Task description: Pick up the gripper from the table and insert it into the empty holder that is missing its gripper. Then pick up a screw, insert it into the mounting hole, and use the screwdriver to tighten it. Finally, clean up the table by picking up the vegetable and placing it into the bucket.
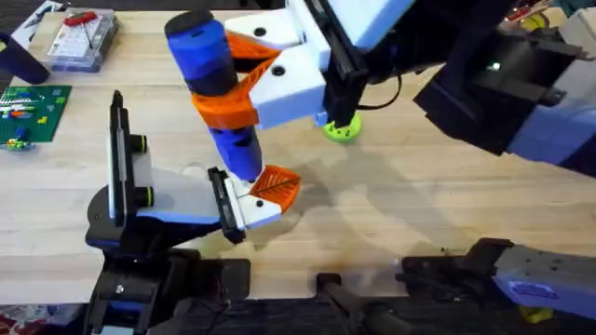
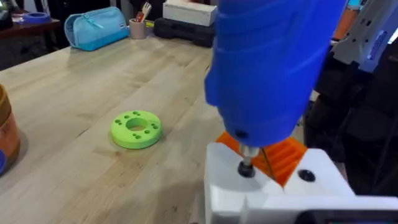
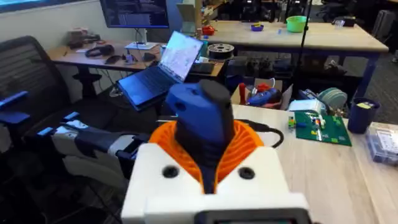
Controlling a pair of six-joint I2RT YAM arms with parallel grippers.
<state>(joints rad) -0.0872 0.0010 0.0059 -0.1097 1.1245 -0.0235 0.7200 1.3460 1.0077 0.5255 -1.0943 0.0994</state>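
Down at 7 o'clock on the surface, closest to the bases, the holder (image 1: 235, 207) sits at the end of the left arm, and the gripper (image 1: 277, 185), that orange ribbed piece, is seated in it, pointing toward 2 o'clock. The left gripper (image 1: 256, 197) is clenched.

Right on top of it comes the screwdriver (image 1: 219, 88)! It stands nearly upright, and its thin tip (image 2: 246, 168) is pressed into the white block of the holder, just beside the orange piece. The right gripper (image 1: 259, 86) is clenched around the blue barrel, orange pads wrapping it just below the black band.

That driver looks stiff, thick and top-heavy, and the smooth shell could twist in the grasp, so a mid-barrel hold near the band seems right. The slim tip could skip off the screw if the tool leans.

Further out at 1 o'clock lies a green ring (image 1: 342, 128). Far off at 10 o'clock lie a green toy-brick baseplate and a clear box (image 1: 82, 39).
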